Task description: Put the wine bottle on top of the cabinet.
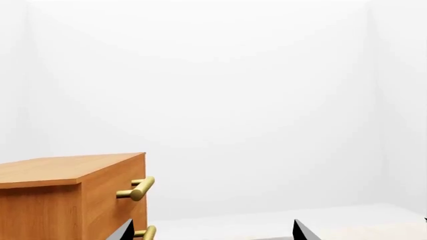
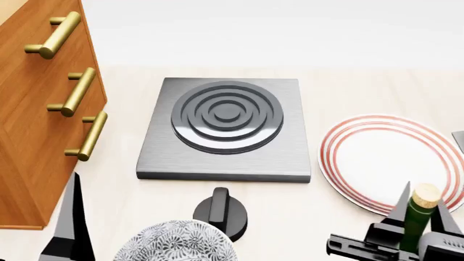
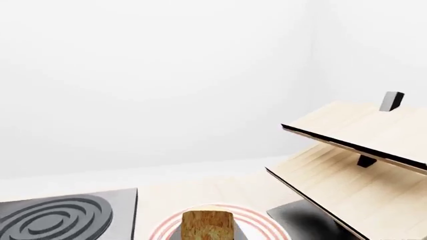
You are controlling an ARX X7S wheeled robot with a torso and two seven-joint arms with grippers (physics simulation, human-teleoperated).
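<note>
Right gripper (image 2: 419, 217) is clamping the wine bottle (image 2: 416, 215) by its neck, low at the right over the plate (image 2: 377, 157). Left gripper (image 2: 69, 228) is idling, jaws apart. Next: lifting and crossing left to the cabinet (image 2: 36, 136) top.

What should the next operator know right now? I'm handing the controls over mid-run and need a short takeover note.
Right gripper: its fingers flank the neck of the wine bottle, which stands upright at the near right, in front of the red-ringed plate; a firm grip cannot be confirmed.
Left gripper: open, empty, low beside the cabinet.
Cabinet: far left, handles facing the hob; the part of its top seen in the left wrist view is bare.
Done: the reach to the bottle, at most.
Left: lift the bottle, carry it left past the hob, set it upright on the cabinet top.
</note>
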